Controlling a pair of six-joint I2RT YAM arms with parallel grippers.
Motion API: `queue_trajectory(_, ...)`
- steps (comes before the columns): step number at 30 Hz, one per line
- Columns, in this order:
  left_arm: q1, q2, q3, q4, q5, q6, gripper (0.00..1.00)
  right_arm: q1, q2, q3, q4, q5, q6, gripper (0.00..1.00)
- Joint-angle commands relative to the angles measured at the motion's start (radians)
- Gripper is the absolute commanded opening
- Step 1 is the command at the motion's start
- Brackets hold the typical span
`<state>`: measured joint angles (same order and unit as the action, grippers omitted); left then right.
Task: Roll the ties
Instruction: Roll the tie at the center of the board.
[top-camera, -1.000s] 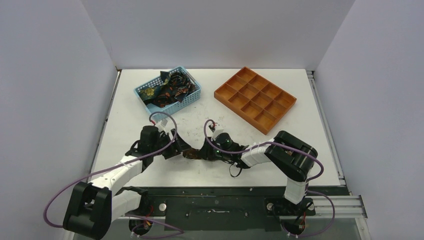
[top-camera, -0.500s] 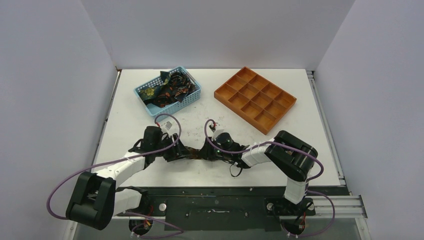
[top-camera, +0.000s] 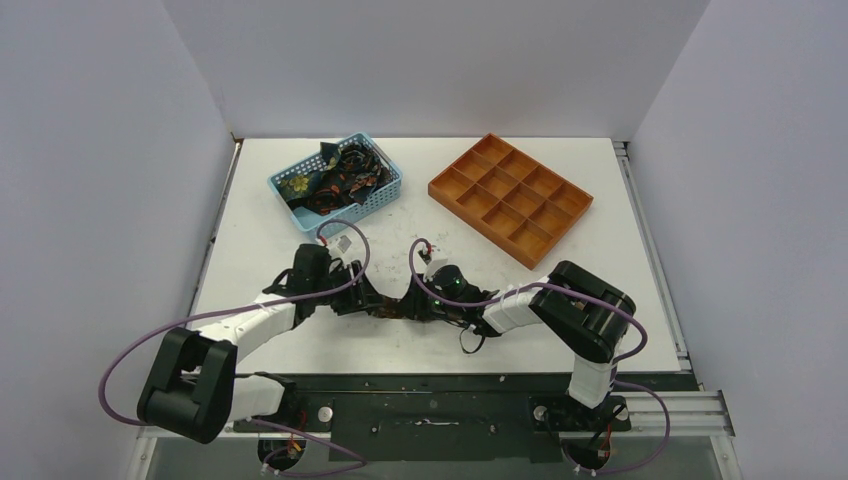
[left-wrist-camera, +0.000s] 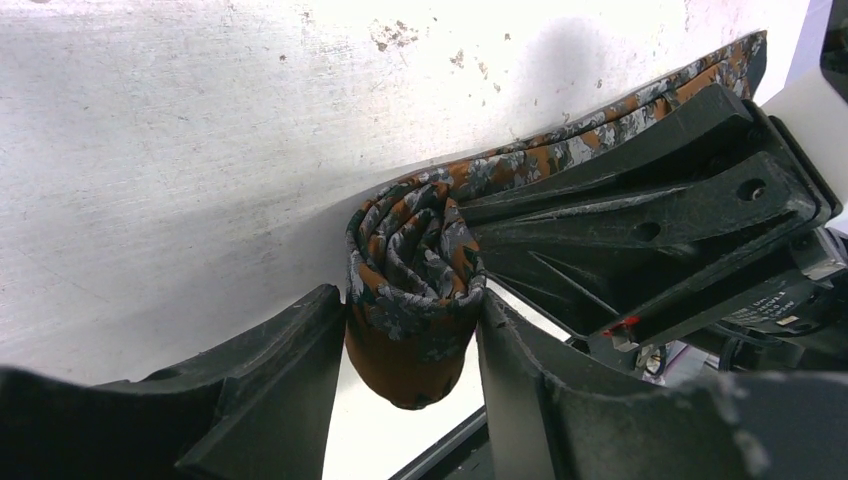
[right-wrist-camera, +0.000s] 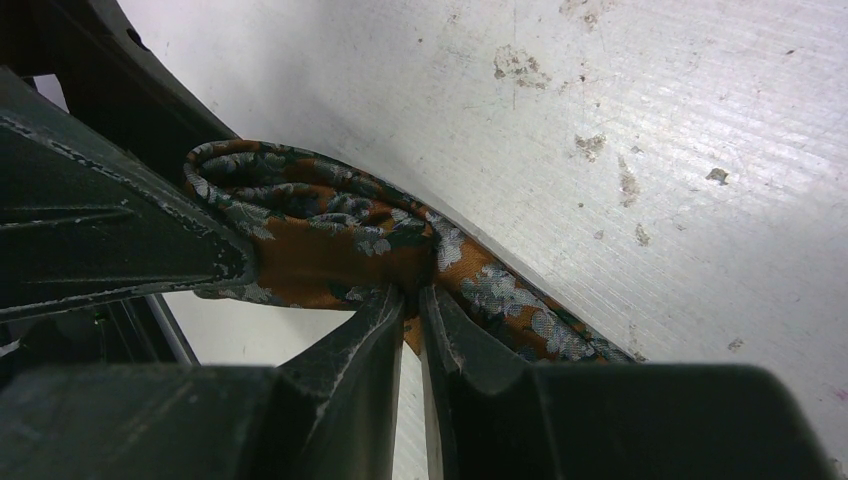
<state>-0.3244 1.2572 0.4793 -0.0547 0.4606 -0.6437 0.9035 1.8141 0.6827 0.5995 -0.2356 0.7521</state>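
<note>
Your left gripper was about half open and squeezed the rolled part of the tie from both sides. Your right gripper was almost closed and pinched the tie's loose tail. The tie lay on the white table between the two arms, near the front.

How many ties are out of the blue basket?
1. The tie is rolled up near the front of the table, held by the left gripper and pinched by the right gripper. Another might be hidden from view.
</note>
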Motion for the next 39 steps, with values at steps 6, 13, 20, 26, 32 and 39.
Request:
queue_trajectory(6,-0.028,0.012,0.031,0.079,0.011,0.034,0.27,-0.010,0.037,-0.023,-0.044,0.009,-0.024,0.15)
queue_trajectory(13,-0.052,-0.031,0.045,-0.020,-0.062,0.060,0.00,-0.008,-0.034,-0.011,-0.099,0.031,-0.026,0.21)
queue_trajectory(20,-0.114,-0.070,0.185,-0.347,-0.352,0.151,0.00,-0.007,-0.200,-0.046,-0.214,0.148,-0.044,0.36)
queue_trajectory(26,-0.183,0.003,0.322,-0.578,-0.603,0.158,0.00,0.006,-0.326,-0.112,-0.270,0.247,-0.050,0.33)
queue_trajectory(32,-0.245,0.140,0.475,-0.793,-0.809,0.134,0.00,0.011,-0.421,-0.188,-0.296,0.309,-0.038,0.30)
queue_trajectory(39,-0.287,0.254,0.613,-0.982,-1.035,0.087,0.00,0.015,-0.551,-0.271,-0.351,0.371,-0.022,0.29)
